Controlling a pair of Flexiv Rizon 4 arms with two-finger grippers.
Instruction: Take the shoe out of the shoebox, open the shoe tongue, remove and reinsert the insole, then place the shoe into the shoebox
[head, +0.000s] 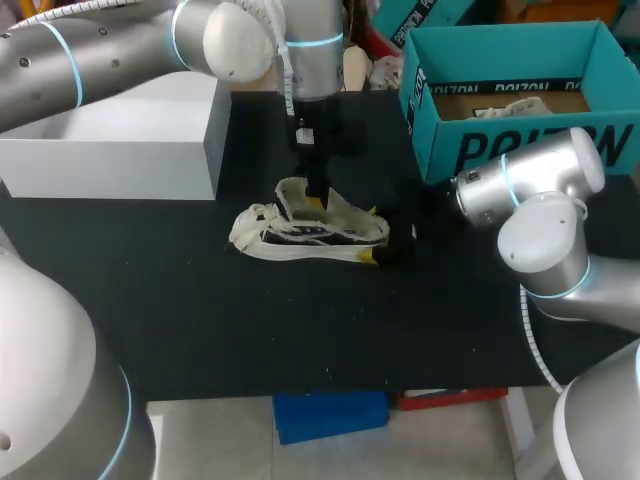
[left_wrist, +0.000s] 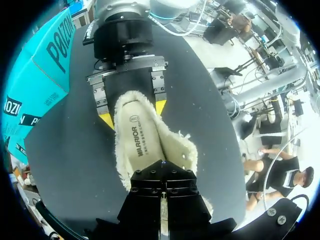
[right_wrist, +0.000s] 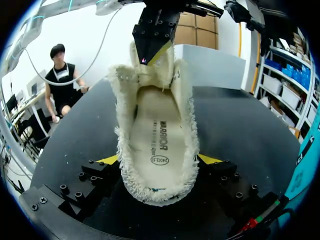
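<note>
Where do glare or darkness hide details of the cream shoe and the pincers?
Head view: the right pincer merges with the black table; the cream fleece-lined shoe looks washed out. Left wrist view: even light, shoe plain. Right wrist view: likewise, no glare.

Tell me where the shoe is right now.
In the head view the shoe lies mid-table, left of the teal shoebox; the left gripper pinches its tongue from above and the right gripper clamps its heel.

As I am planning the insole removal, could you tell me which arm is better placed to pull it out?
Probably left: the left gripper pinches the tongue directly above the insole, while the right gripper clamps the shoe at its heel, steadying it.
</note>
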